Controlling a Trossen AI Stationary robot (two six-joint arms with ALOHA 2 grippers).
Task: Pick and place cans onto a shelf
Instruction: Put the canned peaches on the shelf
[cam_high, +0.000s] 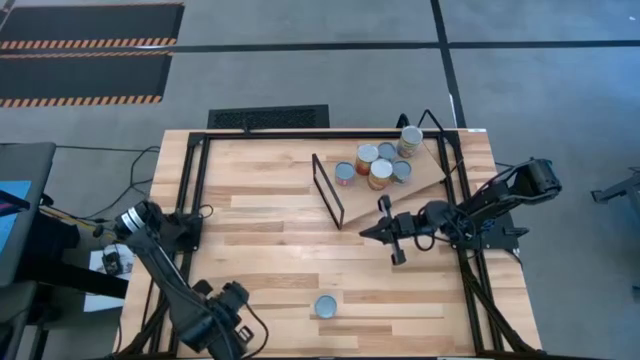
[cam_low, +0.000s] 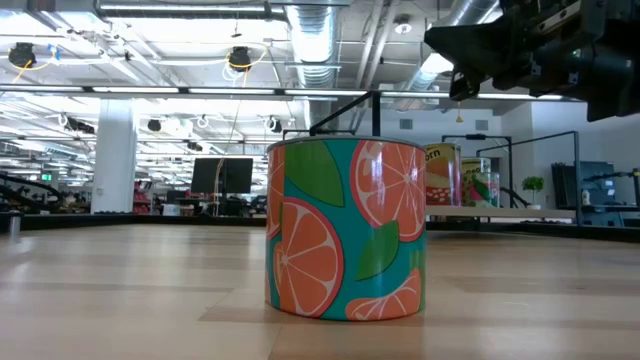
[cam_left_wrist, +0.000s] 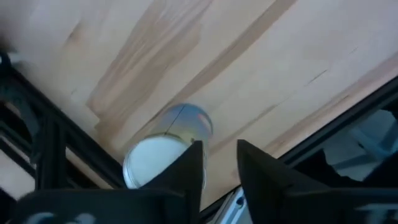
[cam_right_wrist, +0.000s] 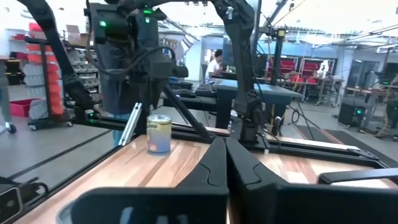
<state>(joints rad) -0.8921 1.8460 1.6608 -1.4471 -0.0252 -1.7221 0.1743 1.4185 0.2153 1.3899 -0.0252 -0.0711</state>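
Observation:
One can (cam_high: 326, 306) with a bluish-silver top and an orange-slice label (cam_low: 346, 230) stands upright on its base on the tabletop near the front edge. Several more cans (cam_high: 378, 162) stand on the tilted light-wood shelf (cam_high: 430, 172) at the far right, which has a black wire frame (cam_high: 328, 190) at its left end. My left gripper (cam_high: 245, 305) is open and empty, left of the orange-slice can, and a second can with a yellow-and-blue label shows beyond its fingertips (cam_left_wrist: 168, 149). My right gripper (cam_high: 365, 233) is shut and empty, in front of the shelf, above the table, pointing toward the table's left edge.
A black metal frame (cam_high: 190, 180) runs around the tabletop's edges. Bare wood lies between the orange-slice can and the shelf. In the right wrist view the can with a yellow-and-blue label stands in front of my left arm (cam_right_wrist: 124, 56), and a person (cam_right_wrist: 217, 62) shows far behind.

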